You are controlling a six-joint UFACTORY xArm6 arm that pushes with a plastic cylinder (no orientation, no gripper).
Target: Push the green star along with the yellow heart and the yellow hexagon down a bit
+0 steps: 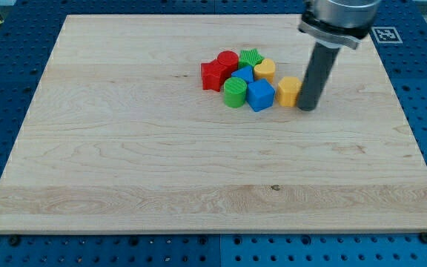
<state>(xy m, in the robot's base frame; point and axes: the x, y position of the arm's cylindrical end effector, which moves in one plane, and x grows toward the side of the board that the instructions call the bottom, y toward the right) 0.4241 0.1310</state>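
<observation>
The green star (251,57) sits at the top of a tight cluster of blocks near the view's upper middle. The yellow heart (265,70) lies just right of and below it. The yellow hexagon (288,91) is at the cluster's right end. My tip (308,107) stands on the board right beside the yellow hexagon, on its right side, touching or almost touching it. The rod rises from there toward the view's top.
In the same cluster are a red star-like block (213,76), a red cylinder (227,61), a green cylinder (235,93), a blue cube (260,96) and a blue block (243,75) behind it. The wooden board (124,163) lies on a blue perforated table.
</observation>
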